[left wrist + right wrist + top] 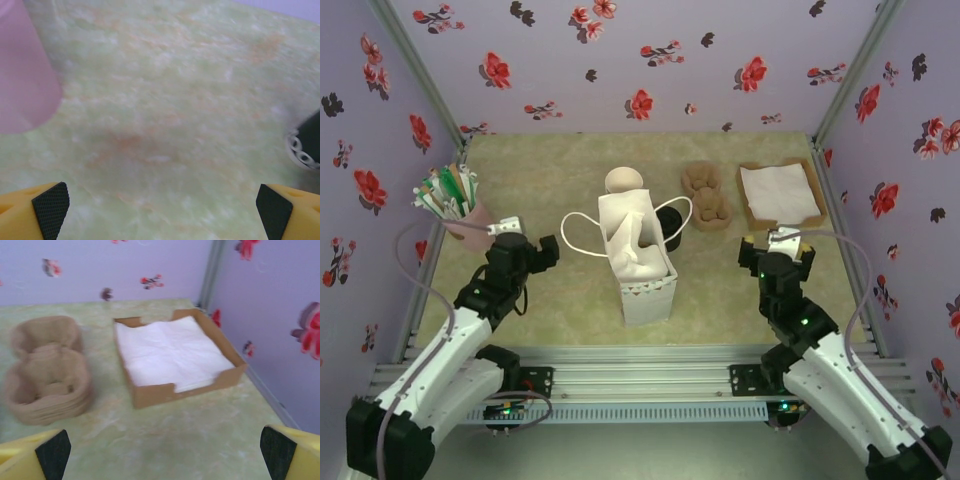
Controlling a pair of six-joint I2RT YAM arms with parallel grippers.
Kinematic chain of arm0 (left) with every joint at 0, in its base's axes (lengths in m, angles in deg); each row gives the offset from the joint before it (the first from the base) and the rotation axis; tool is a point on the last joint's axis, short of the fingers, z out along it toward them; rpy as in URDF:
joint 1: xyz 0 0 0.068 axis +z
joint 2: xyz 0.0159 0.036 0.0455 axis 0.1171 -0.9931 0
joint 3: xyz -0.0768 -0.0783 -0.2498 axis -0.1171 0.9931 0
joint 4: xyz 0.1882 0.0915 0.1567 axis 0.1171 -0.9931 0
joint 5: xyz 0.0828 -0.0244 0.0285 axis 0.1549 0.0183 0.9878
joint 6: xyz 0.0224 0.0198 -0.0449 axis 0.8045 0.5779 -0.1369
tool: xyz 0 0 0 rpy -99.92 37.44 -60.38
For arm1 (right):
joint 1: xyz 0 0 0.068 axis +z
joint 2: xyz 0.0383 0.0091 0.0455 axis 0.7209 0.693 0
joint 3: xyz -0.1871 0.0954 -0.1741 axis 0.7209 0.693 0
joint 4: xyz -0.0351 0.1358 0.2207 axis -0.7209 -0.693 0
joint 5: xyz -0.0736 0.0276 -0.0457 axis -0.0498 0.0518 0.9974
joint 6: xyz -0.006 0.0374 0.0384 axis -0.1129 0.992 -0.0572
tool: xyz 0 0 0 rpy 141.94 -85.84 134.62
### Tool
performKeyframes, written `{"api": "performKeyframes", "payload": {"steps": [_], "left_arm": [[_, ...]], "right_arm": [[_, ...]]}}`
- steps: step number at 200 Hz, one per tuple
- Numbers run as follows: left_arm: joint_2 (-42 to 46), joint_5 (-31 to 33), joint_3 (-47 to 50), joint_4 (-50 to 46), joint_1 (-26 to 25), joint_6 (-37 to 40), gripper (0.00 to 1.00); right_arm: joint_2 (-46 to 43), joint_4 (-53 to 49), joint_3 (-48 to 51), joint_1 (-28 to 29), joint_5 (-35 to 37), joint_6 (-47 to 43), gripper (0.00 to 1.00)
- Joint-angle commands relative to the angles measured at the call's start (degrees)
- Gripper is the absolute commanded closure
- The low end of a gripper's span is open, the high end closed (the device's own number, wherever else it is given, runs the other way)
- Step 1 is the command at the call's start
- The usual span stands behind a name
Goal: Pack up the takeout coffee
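1. Purple flowered walls close in a pale green tabletop, and my two arms reach in from its near edge.
2. I see a white paper bag standing upright mid-table with its mouth open and its cord handles hanging out to either side.
3. I make out the takeout coffee, dark with a black lid, outside the bag and right against its right wall.
4. A cream cup stack stands just behind the bag.
5. My left fingers are spread wide with nothing between them, low over bare tabletop. A pink cup of sticks stands just to their left.
6. My right fingers are also spread wide and hold nothing.
7. Ahead of the right fingers sit brown pulp cup carriers, with a cardboard tray of white napkins beside them near the right wall.
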Motion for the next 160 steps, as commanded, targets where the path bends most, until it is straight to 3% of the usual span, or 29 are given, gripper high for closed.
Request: {"api": "performKeyframes", "payload": {"steps": [1, 26, 58, 76, 116, 160], "left_arm": [[-3.4, 6.8, 2.4, 15.6, 1.4, 9.8, 0.01], [-9.2, 6.6, 4.4, 25.1, 2.6, 18.0, 0.01], [-14.0, 5.8, 3.6, 27.7, 6.3, 20.4, 0.01], [-17.9, 5.3, 4.4, 33.7, 8.3, 22.7, 0.01], [-28.7, 3.0, 5.1, 44.5, 14.0, 23.5, 0.01], [-36.7, 1.8, 5.6, 57.1, 16.2, 25.7, 0.01]], "right_arm": [[2.4, 9.7, 2.4, -7.0, -2.5, 0.9, 0.01], [5.6, 16.6, 6.4, -13.2, -5.0, 1.6, 0.01], [12.0, 26.9, 10.3, -19.2, -6.4, 3.1, 0.01], [18.0, 34.2, 11.6, -21.5, -6.4, 4.8, 0.01], [34.6, 47.2, 9.9, -22.6, -6.0, 5.1, 0.01], [47.2, 56.9, 5.2, -23.0, -7.8, 0.8, 0.01]]}}
